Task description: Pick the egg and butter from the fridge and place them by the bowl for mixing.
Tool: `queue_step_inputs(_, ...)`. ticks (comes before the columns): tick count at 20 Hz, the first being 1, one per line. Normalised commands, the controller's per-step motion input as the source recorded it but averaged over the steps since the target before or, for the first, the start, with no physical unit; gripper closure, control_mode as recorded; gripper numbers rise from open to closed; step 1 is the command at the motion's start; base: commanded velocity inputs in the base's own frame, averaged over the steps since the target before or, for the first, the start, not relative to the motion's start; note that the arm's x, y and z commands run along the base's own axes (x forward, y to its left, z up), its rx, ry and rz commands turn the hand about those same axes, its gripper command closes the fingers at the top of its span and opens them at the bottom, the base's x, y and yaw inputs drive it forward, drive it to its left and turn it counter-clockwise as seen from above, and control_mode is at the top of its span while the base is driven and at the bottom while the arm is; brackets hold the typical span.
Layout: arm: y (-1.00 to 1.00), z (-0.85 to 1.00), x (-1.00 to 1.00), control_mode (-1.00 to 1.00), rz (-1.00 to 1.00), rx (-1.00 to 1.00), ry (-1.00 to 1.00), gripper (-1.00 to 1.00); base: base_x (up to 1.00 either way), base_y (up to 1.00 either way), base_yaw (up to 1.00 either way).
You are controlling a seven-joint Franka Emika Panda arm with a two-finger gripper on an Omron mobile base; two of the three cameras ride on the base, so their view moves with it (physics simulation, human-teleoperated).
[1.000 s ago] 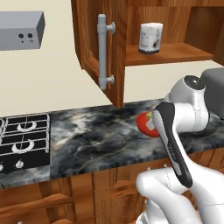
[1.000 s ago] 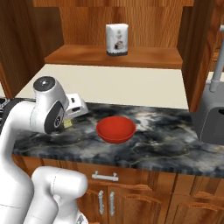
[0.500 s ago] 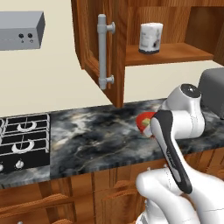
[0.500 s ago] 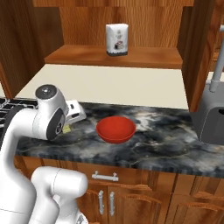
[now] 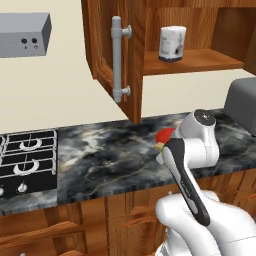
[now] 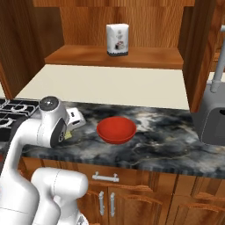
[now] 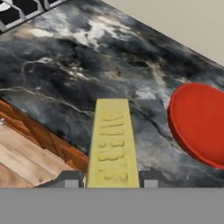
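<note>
The black marbled countertop point(image 7: 65, 74) runs across the hand view from upper left to lower right, with brown wooden cupboard fronts point(image 7: 26, 153) at the lower left and a corner of the gas hob point(image 7: 22, 6) in the upper left. In the left base view the hob point(image 5: 27, 160) sits at the left edge, a grey range hood point(image 5: 22, 34) hangs at the upper left, and an open wooden cupboard door with a metal handle point(image 5: 117, 57) fills the upper centre. A grey appliance point(image 6: 211, 116) stands at the right edge of the right base view.

The red bowl point(image 6: 116, 129) rests on the counter at the centre of the right base view and at the right edge of the hand view. A white canister point(image 6: 117, 39) with a dark printed label, too small to read, stands on the open shelf above.

The butter point(image 7: 113, 144) lies lengthwise between the jaws in the lower centre of the hand view, its far end reaching out over the counter just left of the bowl. Raised lettering runs along its top face, too blurred to read. The gripper point(image 7: 111, 179) is clamped on the butter, one fingertip point(image 7: 70, 178) against each long side
</note>
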Motion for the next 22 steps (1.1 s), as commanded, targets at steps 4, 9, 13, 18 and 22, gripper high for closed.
queue_step_inputs(4,0.02,-0.10,0.64,-1.00,0.00,0.00,0.00,1.00,0.00,0.00,0.00)
queue_step_inputs(9,0.10,-0.04,0.64,-1.00,0.00,0.00,0.00,1.00,0.00,0.00,0.00)
queue_step_inputs(13,0.33,-0.09,0.58,-1.00,0.00,-0.01,0.00,1.00,0.00,0.00,0.00)
queue_step_inputs(18,0.39,-0.22,0.37,-1.00,-0.01,-0.04,0.04,1.00,0.00,0.00,0.00)
queue_step_inputs(22,0.22,-0.17,0.15,-1.00,0.00,-0.04,0.01,1.00,0.00,0.00,0.00)
